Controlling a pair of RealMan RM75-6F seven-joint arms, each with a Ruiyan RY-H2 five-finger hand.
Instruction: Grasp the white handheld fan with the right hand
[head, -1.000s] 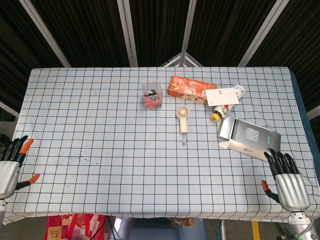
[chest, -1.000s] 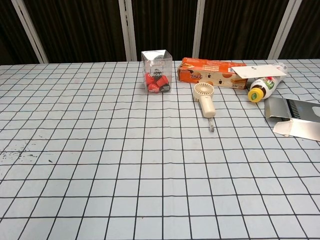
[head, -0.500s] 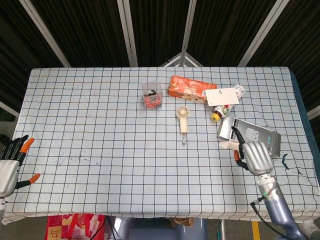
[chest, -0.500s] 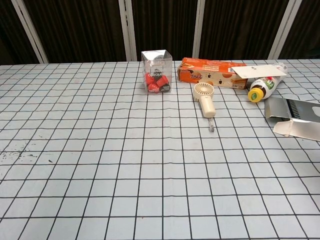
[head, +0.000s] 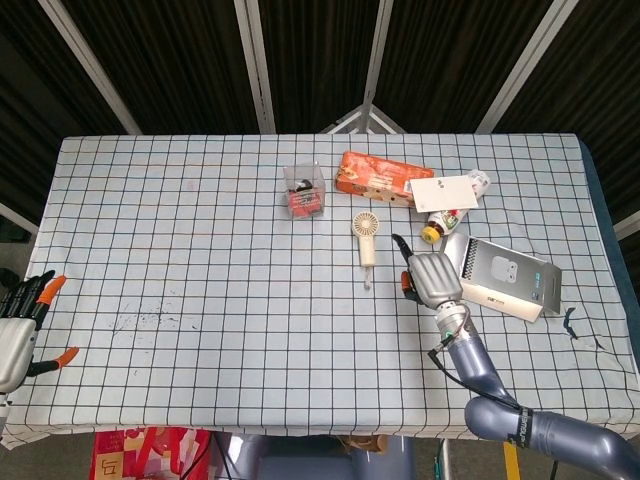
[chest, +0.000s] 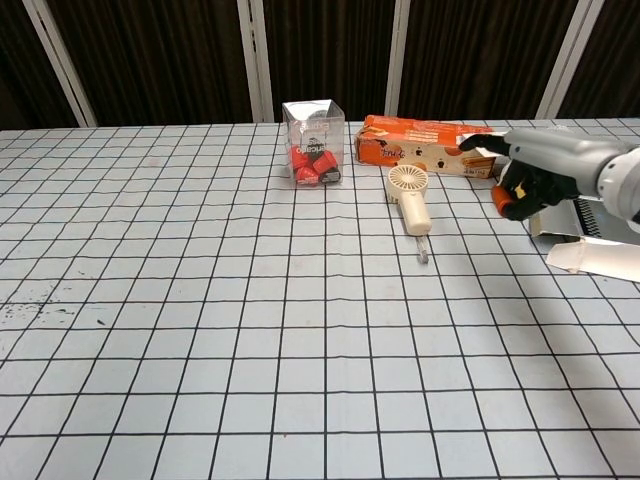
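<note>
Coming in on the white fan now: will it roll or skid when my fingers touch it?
The white handheld fan lies flat on the checked cloth, so rolling seems unlikely. It looks like small, rigid plastic, probably light, so a side nudge may skid or pivot it. The narrow handle should suit the right hand.
</note>
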